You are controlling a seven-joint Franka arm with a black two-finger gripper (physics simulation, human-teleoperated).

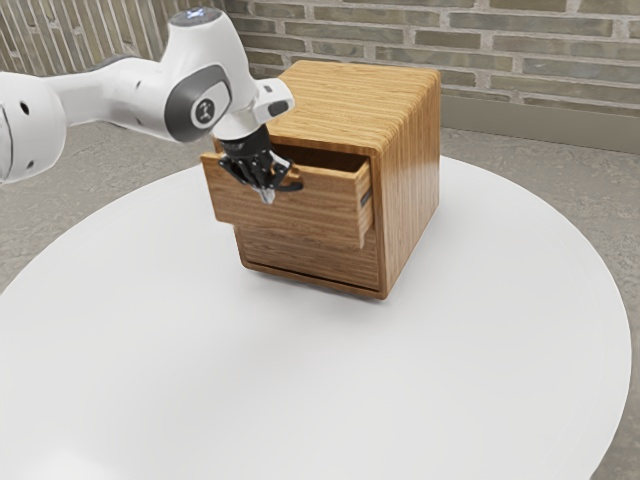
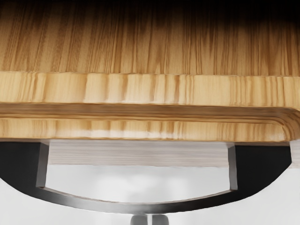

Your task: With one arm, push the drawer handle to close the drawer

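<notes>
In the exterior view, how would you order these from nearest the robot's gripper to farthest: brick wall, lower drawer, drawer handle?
1. Drawer handle: right at the gripper.
2. Lower drawer: below, in the cabinet.
3. Brick wall: behind the cabinet.

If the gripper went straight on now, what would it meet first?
Probably the white tabletop; the black handle sits close beside the gripper, which might graze it first. Depth is unclear.

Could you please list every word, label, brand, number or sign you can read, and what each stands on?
No readable words.
Arm: round side emblem and bluish top mark, both too small to read.
Drawer, handle, cabinet, table: no text seen.
</notes>
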